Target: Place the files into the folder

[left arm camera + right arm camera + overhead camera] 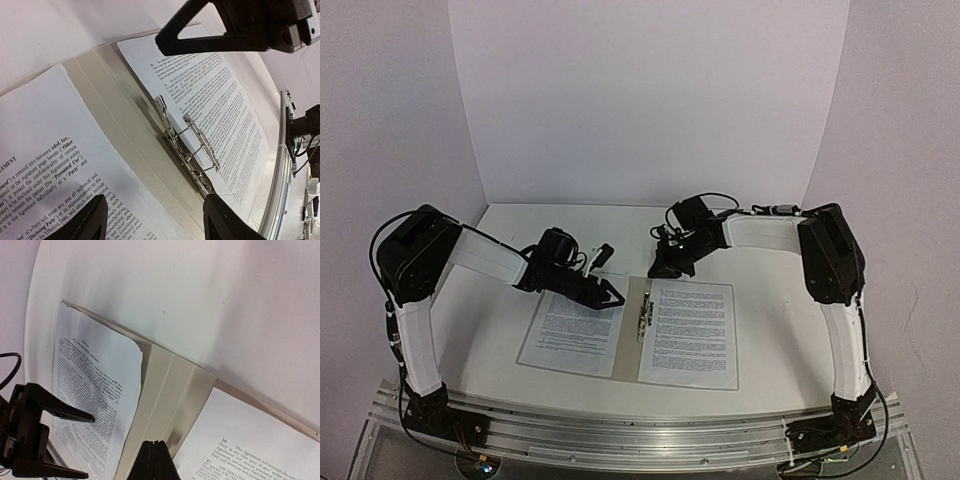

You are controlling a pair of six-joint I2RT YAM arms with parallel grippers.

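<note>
The beige folder (628, 345) lies open on the table, with a metal clip (643, 315) along its spine. One printed sheet (570, 328) lies on its left cover and another (690, 335) on its right cover, under the clip. My left gripper (610, 293) is open and empty, low over the left sheet's far right corner; its own view shows that sheet (40, 165), the spine (115, 115) and the clip (192, 145) between its fingers (92, 220). My right gripper (670, 268) is shut and empty above the far end of the spine (170, 385).
White walls enclose the table at the back and both sides. A metal rail (640, 430) runs along the near edge. The left sheet's far corner (135, 347) curls up slightly. The two grippers are close together over the folder's far edge.
</note>
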